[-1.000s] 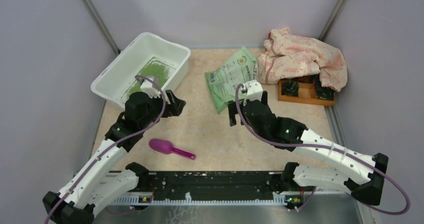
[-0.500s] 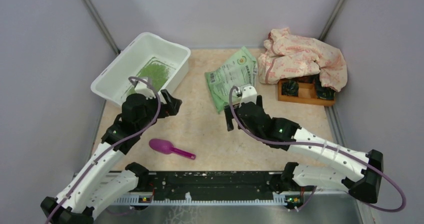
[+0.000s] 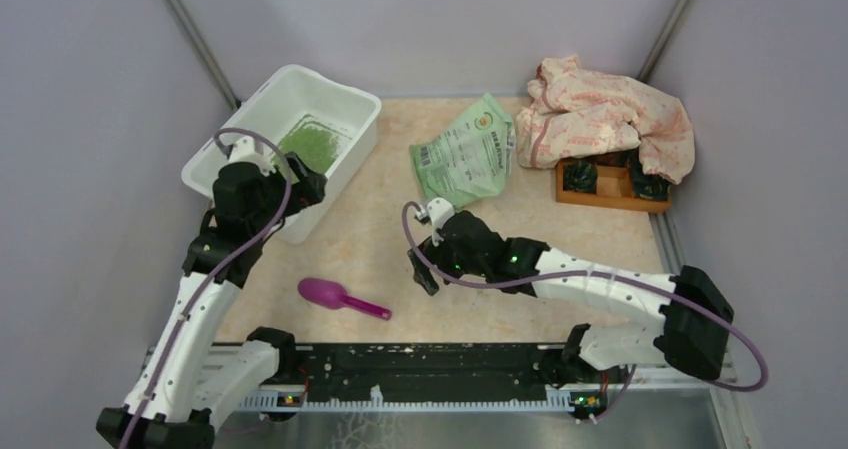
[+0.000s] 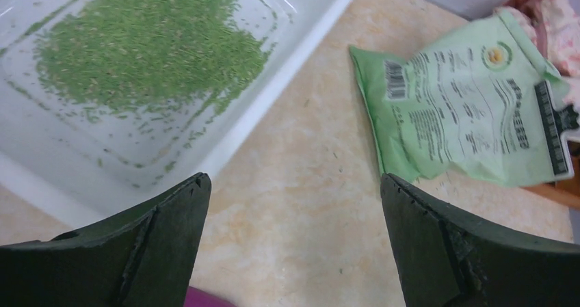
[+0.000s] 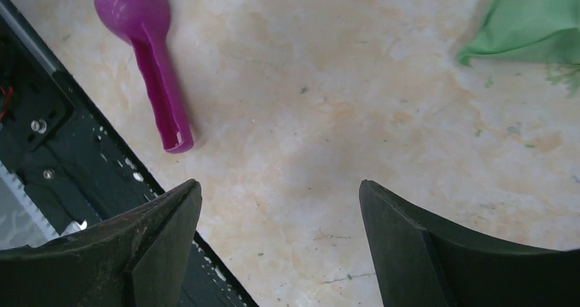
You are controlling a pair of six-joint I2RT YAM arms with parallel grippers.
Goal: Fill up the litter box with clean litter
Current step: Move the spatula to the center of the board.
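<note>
The litter box (image 3: 262,99) is a white tub at the back left, with a patch of green clean litter (image 3: 312,141) on its floor. My left gripper (image 3: 307,187) hangs open and empty over the box's near right rim. In the left wrist view the clean litter (image 4: 143,40) and the litter box wall (image 4: 287,74) lie ahead of that gripper (image 4: 294,184). My right gripper (image 3: 420,259) stands open and empty over the table's middle, right of a purple scoop (image 3: 335,296). In the right wrist view the scoop (image 5: 147,54) lies up and to the left of this gripper (image 5: 279,187).
A light green printed bag (image 3: 465,154) lies flat at the back centre. A crumpled pink cloth (image 3: 605,114) partly covers an orange wooden tray (image 3: 605,191) at the back right. A black base rail (image 3: 420,364) runs along the near edge. Grey walls enclose the table.
My left arm swung left and back, from beside the box to over its near right rim. My right arm pulled back from the bag toward the near middle, closer to the scoop. Both grippers stayed open.
</note>
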